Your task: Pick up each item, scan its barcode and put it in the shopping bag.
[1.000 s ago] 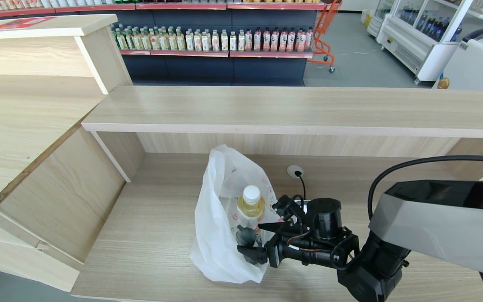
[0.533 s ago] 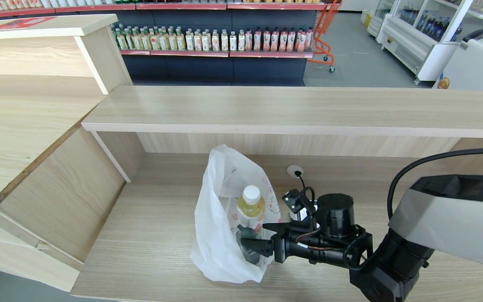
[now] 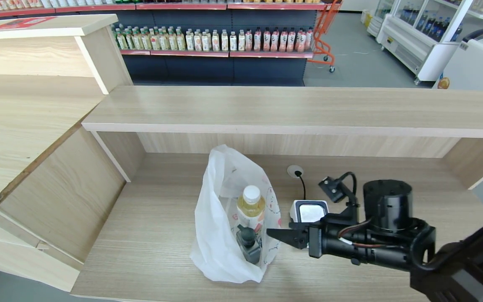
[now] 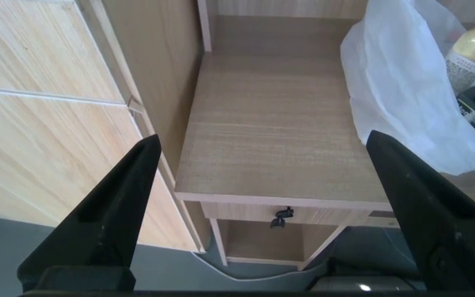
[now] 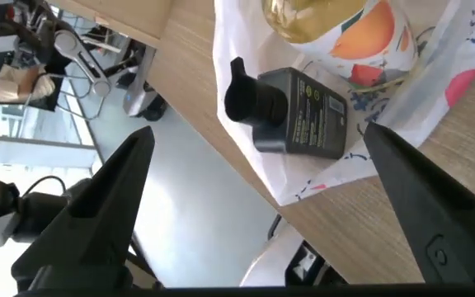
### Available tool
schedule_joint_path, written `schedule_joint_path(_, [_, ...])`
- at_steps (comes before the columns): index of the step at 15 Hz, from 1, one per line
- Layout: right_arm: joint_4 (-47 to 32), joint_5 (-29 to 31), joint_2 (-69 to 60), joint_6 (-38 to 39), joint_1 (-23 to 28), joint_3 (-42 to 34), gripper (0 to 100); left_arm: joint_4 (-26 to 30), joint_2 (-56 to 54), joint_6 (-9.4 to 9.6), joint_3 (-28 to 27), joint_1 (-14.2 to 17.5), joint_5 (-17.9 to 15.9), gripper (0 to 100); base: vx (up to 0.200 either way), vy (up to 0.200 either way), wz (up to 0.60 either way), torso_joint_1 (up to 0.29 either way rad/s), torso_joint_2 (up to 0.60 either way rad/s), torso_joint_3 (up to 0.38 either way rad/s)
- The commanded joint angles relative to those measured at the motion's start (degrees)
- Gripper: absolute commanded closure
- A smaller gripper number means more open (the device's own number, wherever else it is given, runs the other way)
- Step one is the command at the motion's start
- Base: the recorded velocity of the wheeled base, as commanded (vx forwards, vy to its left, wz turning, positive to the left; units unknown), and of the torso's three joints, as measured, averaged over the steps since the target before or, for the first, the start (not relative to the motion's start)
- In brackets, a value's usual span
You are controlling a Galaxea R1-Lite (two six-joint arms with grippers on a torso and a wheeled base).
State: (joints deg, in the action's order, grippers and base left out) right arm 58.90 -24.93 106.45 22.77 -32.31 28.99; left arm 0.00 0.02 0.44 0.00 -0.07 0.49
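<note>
Wood ctr [image 3: 292, 109], drink shelves [image 3: 224, 53], orange cart [image 3: 323, 29].

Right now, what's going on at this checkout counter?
The right gripper, jaws open and empty, hovers beside the white plastic shopping bag on the light wooden counter. Inside the bag are a clear white-capped bottle of yellow drink and a small dark bottle with a black cap. Both items look bagged.

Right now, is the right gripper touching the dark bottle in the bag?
Apart. Right wrist view: dark bottle sits beyond the open fingers, gaps either side.
</note>
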Motion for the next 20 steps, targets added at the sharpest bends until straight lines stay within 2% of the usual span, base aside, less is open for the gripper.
schedule_joint_path(1, [-4.6,0.1,-15.6,-1.7,4.8,-5.1,0,0.0,0.0,0.00,0.0,0.0,0.0,0,0.000,0.000,0.00,0.000,0.00,0.000])
schedule_joint_path(4, [-9.4,1.5,-28.8,-13.8,16.5,-12.1,0,0.0,0.0,0.00,0.0,0.0,0.0,0,0.000,0.000,0.00,0.000,0.00,0.000])
schedule_joint_path(5, [-13.7,3.8,-34.5,-19.6,20.5,-14.7,0,0.0,0.0,0.00,0.0,0.0,0.0,0,0.000,0.000,0.00,0.000,0.00,0.000])
schedule_joint_path(6, [-17.2,7.9,-39.8,-21.9,22.5,-17.2,0,0.0,0.0,0.00,0.0,0.0,0.0,0,0.000,0.000,0.00,0.000,0.00,0.000])
schedule_joint_path(8, [-25.5,18.3,-57.1,-21.9,23.7,-25.2,0,0.0,0.0,0.00,0.0,0.1,0.0,0,0.000,0.000,0.00,0.000,0.00,0.000])
schedule_joint_path(9, [-29.3,19.7,-65.6,-22.0,24.2,-28.5,0,0.0,0.0,0.00,0.0,0.0,0.0,0,0.000,0.000,0.00,0.000,0.00,0.000])
schedule_joint_path(10, [-33.2,19.8,-70.9,-22.2,25.4,-29.0,0,0.0,0.0,0.00,0.0,0.0,0.0,0,0.000,0.000,0.00,0.000,0.00,0.000])
schedule_joint_path(11, [-43.7,22.0,-80.8,-22.2,26.4,-29.0,0,0.0,0.0,0.00,0.0,0.0,0.0,0,0.000,0.000,0.00,0.000,0.00,0.000])
schedule_joint_path(12, [-46.2,24.4,-84.2,-22.3,26.6,-29.0,0,0.0,0.0,0.00,0.0,0.0,0.0,0,0.000,0.000,0.00,0.000,0.00,0.000])
schedule_joint_path(13, [-52.1,29.8,-91.8,-23.2,27.3,-29.0,0,0.0,0.0,0.00,0.0,0.1,0.0,0,0.000,0.000,0.00,0.000,0.00,0.000])
schedule_joint_path(15, [-62.1,30.6,-102.2,-22.5,30.6,-28.2,0,0.0,0.0,0.00,0.0,0.1,0.0,0,0.000,0.000,0.00,0.000,0.00,0.000])
schedule_joint_path(18, [-62.1,30.6,-102.7,-21.5,30.4,-28.2,0,0.0,0.0,0.00,0.0,0.0,0.0,0,0.000,0.000,0.00,0.000,0.00,0.000])
schedule_joint_path(20, [-62.3,30.6,-106.4,-20.9,32.3,-28.1,0,0.0,0.0,0.00,0.0,0.0,0.0,0,0.000,0.000,0.00,0.000,0.00,0.000])
